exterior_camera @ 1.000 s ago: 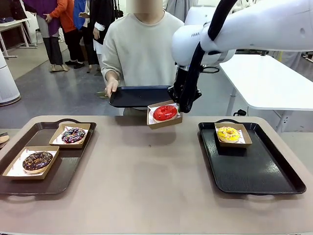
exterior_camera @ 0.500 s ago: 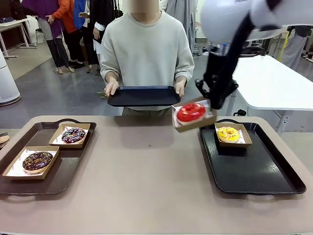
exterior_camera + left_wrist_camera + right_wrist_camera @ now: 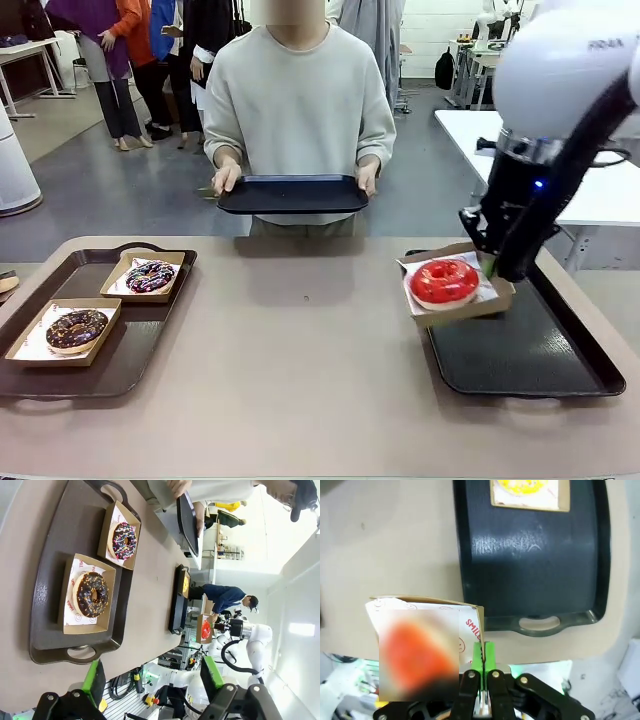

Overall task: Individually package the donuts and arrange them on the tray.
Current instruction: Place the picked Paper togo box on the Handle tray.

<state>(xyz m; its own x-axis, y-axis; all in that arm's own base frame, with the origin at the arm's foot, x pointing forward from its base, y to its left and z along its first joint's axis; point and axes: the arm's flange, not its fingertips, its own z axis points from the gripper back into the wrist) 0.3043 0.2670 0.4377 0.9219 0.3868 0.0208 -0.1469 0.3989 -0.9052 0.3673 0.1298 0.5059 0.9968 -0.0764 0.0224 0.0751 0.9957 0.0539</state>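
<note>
Front view. Right gripper (image 3: 490,262) clamped shut on the right wall of a brown cardboard box (image 3: 455,300) holding the red donut (image 3: 444,281); box carried clear of the table, tilted, over the near-left part of the right tray (image 3: 560,372). Edge pinch probably chosen to keep the pads off the glaze. Yellow donut hidden here, presumably behind the carried box at the tray's far end. Left tray (image 3: 120,370) at the table's left edge: purple sprinkled donut (image 3: 150,276) boxed at its far end, chocolate donut (image 3: 76,329) boxed at its near-left corner. Person across the table holding a third, flat dark tray (image 3: 293,194) level in both hands, probably waiting to give or receive.

Left wrist view (rolled sideways). Left gripper (image 3: 152,677) spread wide, green pads (image 3: 94,676) well apart, nothing between them; hovering off the left tray's (image 3: 45,605) handle end, idle by the look of it. Chocolate donut (image 3: 92,594) and purple sprinkled donut (image 3: 123,539) seen from above, each centred on printed paper in its own box. Far off, a glimpse of the yellow donut (image 3: 185,584) in its box on the right tray, which the front view hides.

Right wrist view. Pads (image 3: 488,652) pressed together on the thin box wall (image 3: 479,625), confirming the pinch. Red donut (image 3: 415,647) a blur, too close for focus. Yellow donut (image 3: 527,486) boxed at the right tray's (image 3: 535,565) far end; most of that tray bare, so room judged ample for setting the box down next.
</note>
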